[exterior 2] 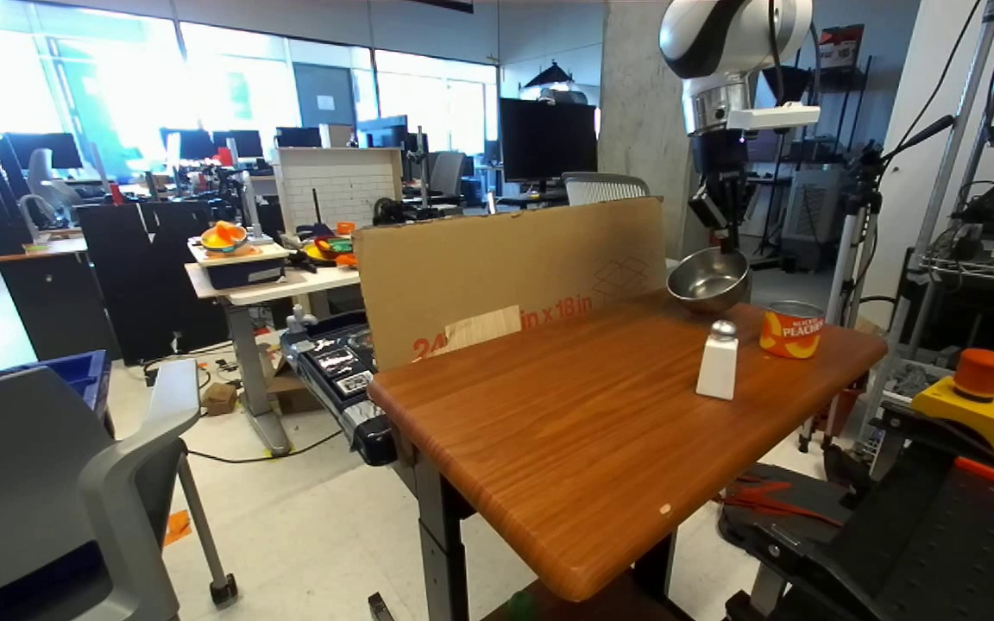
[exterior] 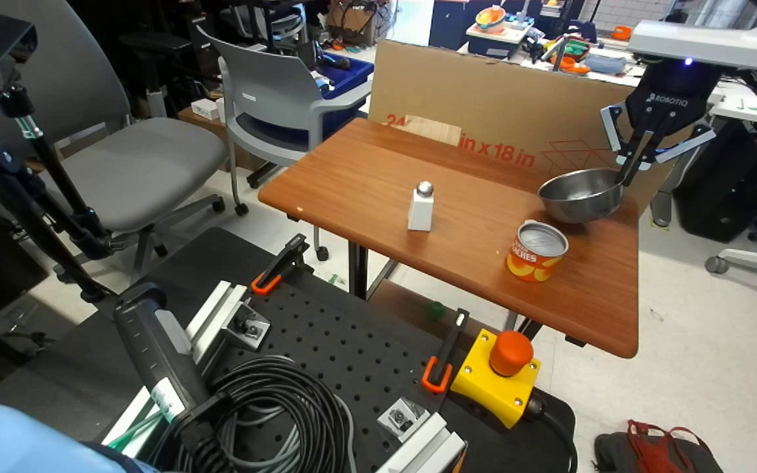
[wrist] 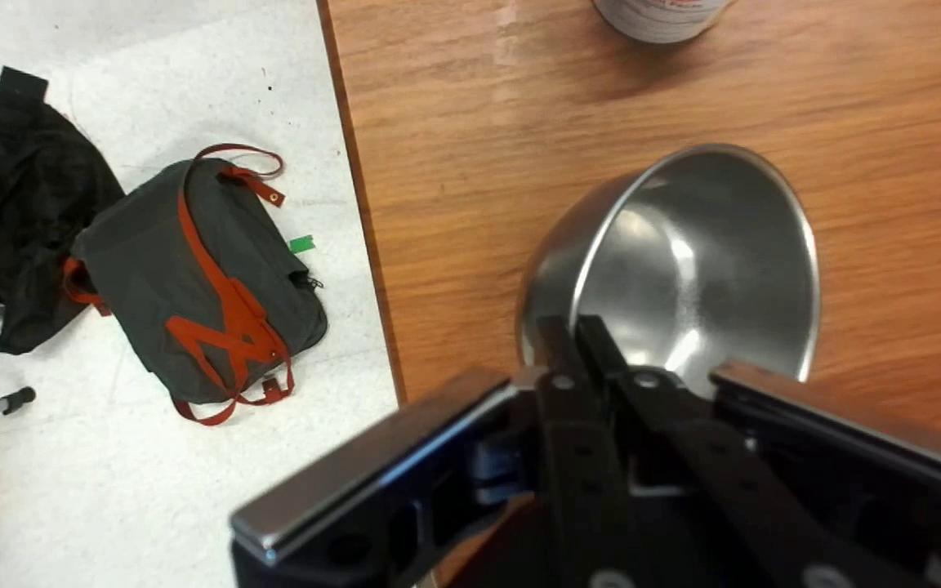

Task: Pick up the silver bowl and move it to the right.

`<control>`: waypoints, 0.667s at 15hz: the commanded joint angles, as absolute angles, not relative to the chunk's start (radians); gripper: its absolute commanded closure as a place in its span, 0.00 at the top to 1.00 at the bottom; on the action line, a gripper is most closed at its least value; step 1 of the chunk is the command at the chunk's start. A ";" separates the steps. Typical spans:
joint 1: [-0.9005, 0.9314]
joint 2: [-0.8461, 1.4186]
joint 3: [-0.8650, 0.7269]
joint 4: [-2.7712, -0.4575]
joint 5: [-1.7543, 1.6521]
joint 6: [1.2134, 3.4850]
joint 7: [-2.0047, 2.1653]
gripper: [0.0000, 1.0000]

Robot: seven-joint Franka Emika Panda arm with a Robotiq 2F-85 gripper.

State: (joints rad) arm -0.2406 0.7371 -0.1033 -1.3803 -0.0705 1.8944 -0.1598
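Observation:
The silver bowl (exterior: 579, 200) is at the table's end near the cardboard, behind the can in an exterior view. It also shows in an exterior view (exterior 2: 708, 285), tilted and seemingly a little above the tabletop. In the wrist view the bowl (wrist: 707, 253) fills the middle right, its shiny inside facing the camera. My gripper (wrist: 575, 331) is shut on the bowl's rim, one finger inside and one outside. The gripper shows from above the rim in both exterior views (exterior: 623, 179) (exterior 2: 728, 246). Part of the bowl's near side is hidden by the fingers in the wrist view.
An orange-labelled can (exterior: 536, 253) stands close to the bowl; its base shows in the wrist view (wrist: 662, 16). A white bottle (exterior: 420, 210) with a silver top stands mid-table. A cardboard panel (exterior: 483, 92) lines the brown table's (exterior: 352, 177) back edge. The table's end edge is near the bowl.

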 commanded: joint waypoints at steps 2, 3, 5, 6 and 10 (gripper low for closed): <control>-0.249 0.871 -0.097 -1.204 -0.050 1.796 -0.160 0.01; -0.249 0.887 -0.097 -1.180 -0.050 1.783 -0.160 0.01; -0.252 0.903 -0.093 -1.139 -0.046 1.743 -0.164 0.27; -0.256 0.897 -0.089 -1.131 -0.039 1.727 -0.170 0.31; -0.246 0.835 -0.095 -1.148 -0.064 1.704 -0.192 0.59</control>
